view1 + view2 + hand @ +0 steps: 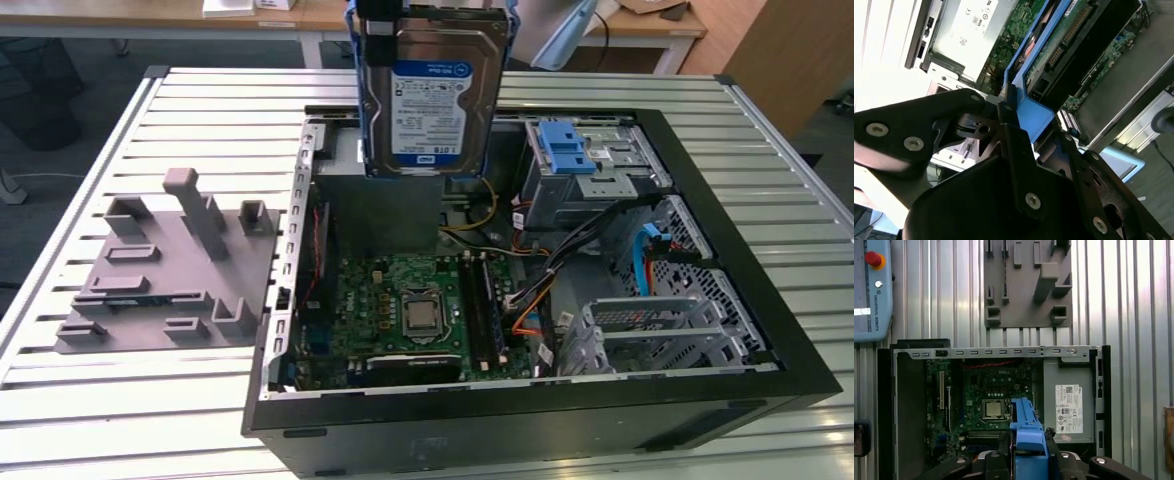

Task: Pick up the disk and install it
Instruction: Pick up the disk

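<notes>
- One disk (434, 100) hangs upright in the exterior view with its blue-and-white label facing the camera and blue rails along its edges. It is lifted above the open computer case (747, 330), which lies on the slatted metal counter (80, 400).
- Inside the case, the green motherboard (400, 300) lies flat. A metal cage with a blue latch (574, 150) sits toward the exterior view's right. A grey fixture block (174, 270) rests on the counter beside the case, on the exterior view's left.
- Looking straight down, the first wrist view shows the pincer (1029, 457) closed on the disk's blue carrier (1026, 432), with one black finger pressed against each side. The disk is seen edge-on over the case, between the motherboard's processor socket (993, 409) and the grey metal box with a white sticker (1069, 407).
- Beyond the case wall lie the grey fixture block (1029, 285) and a pendant with a red button (873, 259).
- From close up, the second wrist view shows the black fingers (1014, 150) clamping the carrier's blue end tab (1035, 116). The rail and the disk's underside run away from the pincer, with the motherboard and the stickered box below.
</notes>
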`<state>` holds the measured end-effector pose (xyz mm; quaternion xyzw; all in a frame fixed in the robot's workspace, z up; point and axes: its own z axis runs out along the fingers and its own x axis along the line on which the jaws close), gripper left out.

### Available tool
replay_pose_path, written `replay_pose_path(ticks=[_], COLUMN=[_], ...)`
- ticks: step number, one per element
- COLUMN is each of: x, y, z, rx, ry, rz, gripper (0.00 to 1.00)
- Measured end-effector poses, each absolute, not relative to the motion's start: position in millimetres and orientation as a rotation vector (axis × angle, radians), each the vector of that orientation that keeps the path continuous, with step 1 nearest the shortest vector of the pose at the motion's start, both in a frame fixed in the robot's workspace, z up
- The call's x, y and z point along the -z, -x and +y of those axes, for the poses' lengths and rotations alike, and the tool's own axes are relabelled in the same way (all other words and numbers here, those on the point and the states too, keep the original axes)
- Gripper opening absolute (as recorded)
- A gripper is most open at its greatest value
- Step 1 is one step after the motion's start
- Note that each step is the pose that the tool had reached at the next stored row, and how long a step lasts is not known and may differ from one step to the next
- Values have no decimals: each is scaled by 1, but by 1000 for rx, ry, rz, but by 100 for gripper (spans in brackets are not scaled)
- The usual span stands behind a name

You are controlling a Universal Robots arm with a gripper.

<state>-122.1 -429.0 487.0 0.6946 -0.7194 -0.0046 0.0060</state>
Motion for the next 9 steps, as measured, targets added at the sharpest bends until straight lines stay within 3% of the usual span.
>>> replay_pose_path(ticks=[9], x=[-485], y=[97], z=[-437], rx=[14], ry=[-2174], rz=[-2251], gripper=[37])
